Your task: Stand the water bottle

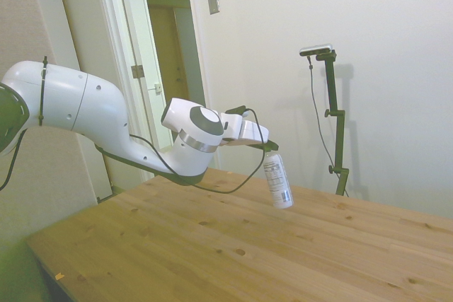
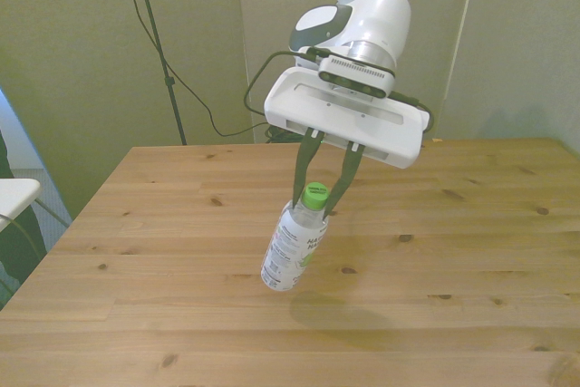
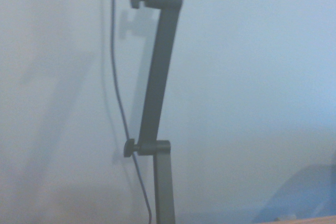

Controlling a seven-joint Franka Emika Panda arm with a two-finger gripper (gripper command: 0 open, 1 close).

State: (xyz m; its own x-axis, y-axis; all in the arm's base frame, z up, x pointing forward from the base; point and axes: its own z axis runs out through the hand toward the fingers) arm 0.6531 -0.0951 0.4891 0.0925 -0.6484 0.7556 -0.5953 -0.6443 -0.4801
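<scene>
Pale walls and a doorway sit behind a bare knotty pine worktop (image 2: pixel 471 224); nothing else lies on the boards in either the side or front view.

Small clear plastic water bottle with a green screw cap and a white printed label (image 2: pixel 294 246): hanging in the air over the middle of the worktop, off the surface, with its shadow visible below it in the front view. Cap up, base down, but tilted; in the front view the base swings toward that view's left. In the side view (image 1: pixel 277 179) the base looks close to the wood; contact cannot be confirmed.

Claw (image 2: pixel 324 193): two thin dark fingers (image 2: pixel 303 169) clenched at the neck, pinching just below the green cap. The white arm (image 1: pixel 106 114) holds the hand tilted below level.

Wrist view shows the wall and a dark stand with a cable, no bottle.

Handling judgement:
- Contents not discernible; likely light.
- Thin plastic wall, likely soft and slick around the label; squeezing there would dent it.
- Neck and cap ring are the stiff part, so the present hold is the sensible one.
- A neck pinch lets the body pivot, hence the tilt. Base should land flat before letting go, or it may tip.
</scene>
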